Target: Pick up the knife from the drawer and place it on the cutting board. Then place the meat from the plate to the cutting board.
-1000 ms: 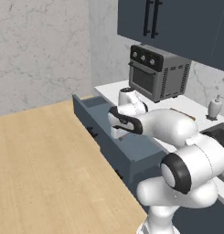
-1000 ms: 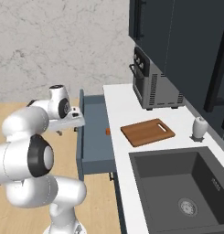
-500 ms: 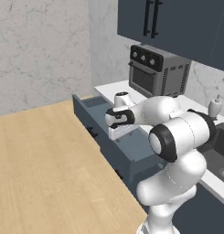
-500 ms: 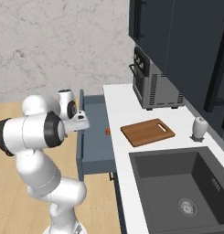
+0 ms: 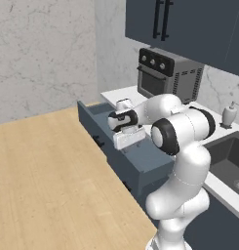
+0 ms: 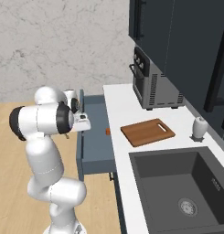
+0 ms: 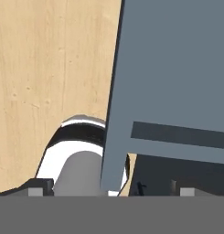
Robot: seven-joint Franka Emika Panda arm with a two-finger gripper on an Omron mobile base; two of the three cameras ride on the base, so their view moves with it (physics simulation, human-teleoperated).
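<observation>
End effector (image 6: pixel 84 122) held over the open drawer (image 6: pixel 96 146)

Its fingers were apart. A small orange knife (image 6: pixel 108 131) was seen just beyond the end effector, at the drawer's counter-side edge. The cutting board (image 6: pixel 147 132) lay farther on, on the counter (image 6: pixel 127 109), before the toaster oven (image 6: pixel 155 81).

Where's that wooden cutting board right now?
In the right base view, the cutting board lies on the white counter, between the toaster oven and the sink.
</observation>
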